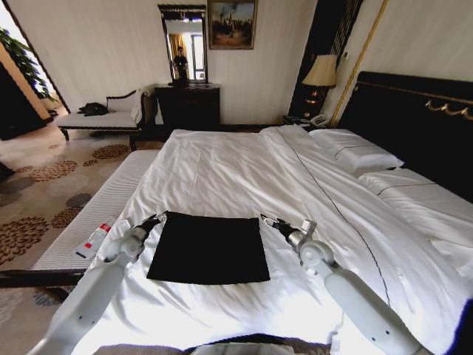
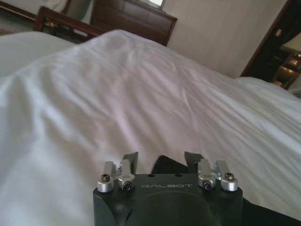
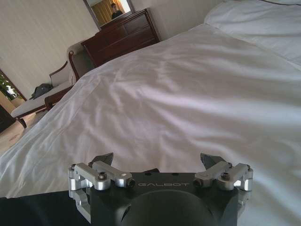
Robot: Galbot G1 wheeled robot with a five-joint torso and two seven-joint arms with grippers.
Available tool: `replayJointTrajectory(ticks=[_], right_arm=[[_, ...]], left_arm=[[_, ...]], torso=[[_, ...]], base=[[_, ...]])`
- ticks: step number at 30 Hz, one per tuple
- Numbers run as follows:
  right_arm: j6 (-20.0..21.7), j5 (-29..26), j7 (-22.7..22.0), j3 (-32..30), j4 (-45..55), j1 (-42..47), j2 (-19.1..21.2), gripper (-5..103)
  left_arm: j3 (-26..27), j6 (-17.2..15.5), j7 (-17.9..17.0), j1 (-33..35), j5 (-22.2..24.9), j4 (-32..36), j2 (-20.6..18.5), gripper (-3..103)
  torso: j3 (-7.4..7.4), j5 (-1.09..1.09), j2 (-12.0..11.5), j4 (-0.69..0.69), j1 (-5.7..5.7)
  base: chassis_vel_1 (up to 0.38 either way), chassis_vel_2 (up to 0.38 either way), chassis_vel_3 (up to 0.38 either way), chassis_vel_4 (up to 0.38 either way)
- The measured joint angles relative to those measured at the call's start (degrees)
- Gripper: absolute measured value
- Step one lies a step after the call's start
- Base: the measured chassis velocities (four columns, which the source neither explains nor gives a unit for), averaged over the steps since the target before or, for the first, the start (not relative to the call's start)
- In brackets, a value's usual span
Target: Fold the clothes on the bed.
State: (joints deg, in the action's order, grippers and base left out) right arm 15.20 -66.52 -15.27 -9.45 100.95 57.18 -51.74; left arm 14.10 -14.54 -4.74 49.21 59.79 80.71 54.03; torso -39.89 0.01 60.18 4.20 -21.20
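T-shirt (image 1: 208,248): laid flat as a black rectangle on the bed (image 1: 244,170), near its foot | left tool (image 1: 156,220): spread apart at the far-left corner | right tool (image 1: 266,219): spread apart at the far-right corner

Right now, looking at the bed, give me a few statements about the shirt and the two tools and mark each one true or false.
1. The black T-shirt lies as a flat rectangle on the white duvet. True.
2. The left tool is at the shirt's far left corner, the right tool at its far right corner. True.
3. Both tools are shut on the pillows. False: both stand open at the shirt; the pillows lie by the headboard.
4. The shirt hangs off the foot of the bed. False: it rests wholly on the duvet.
5. A lamp stands beside the headboard. True.
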Motion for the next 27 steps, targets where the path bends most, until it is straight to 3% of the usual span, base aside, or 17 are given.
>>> replayJointTrajectory(ticks=[7,17,22,24,27], right_arm=[[0.0,-0.1,-0.5,-0.1,0.3,0.0,0.2,100],[0.2,-1.1,-1.1,0.0,0.8,-0.7,0.3,100],[0.3,-1.3,-1.3,-0.2,1.0,-0.6,0.5,100],[0.3,-1.4,-1.4,-0.4,1.0,-0.5,0.5,100],[0.3,-1.4,-1.4,-0.4,1.0,-0.5,0.5,100]], left_arm=[[-2.1,0.0,0.2,-2.1,-1.4,-6.0,1.7,28],[-2.1,0.0,0.4,-3.2,-1.6,-8.7,3.3,24],[-2.2,0.0,0.4,-3.4,-1.6,-8.8,3.8,12],[-2.2,0.0,0.4,-3.1,-1.6,-8.3,3.8,2],[-2.2,0.0,0.4,-2.9,-1.5,-7.9,3.8,1]], torso=[[0.00,0.00,0.0,-0.01,0.01],[0.00,0.00,0.0,-0.01,0.01],[0.00,-0.01,0.0,0.00,0.01],[0.00,0.00,0.0,0.00,0.01],[0.00,0.00,0.0,0.00,0.01]], base=[[0.000,0.000,0.000,0.000],[0.000,0.000,0.000,0.000],[0.000,0.000,0.000,0.000],[0.000,0.000,0.000,0.000],[0.000,0.000,0.000,0.000]])
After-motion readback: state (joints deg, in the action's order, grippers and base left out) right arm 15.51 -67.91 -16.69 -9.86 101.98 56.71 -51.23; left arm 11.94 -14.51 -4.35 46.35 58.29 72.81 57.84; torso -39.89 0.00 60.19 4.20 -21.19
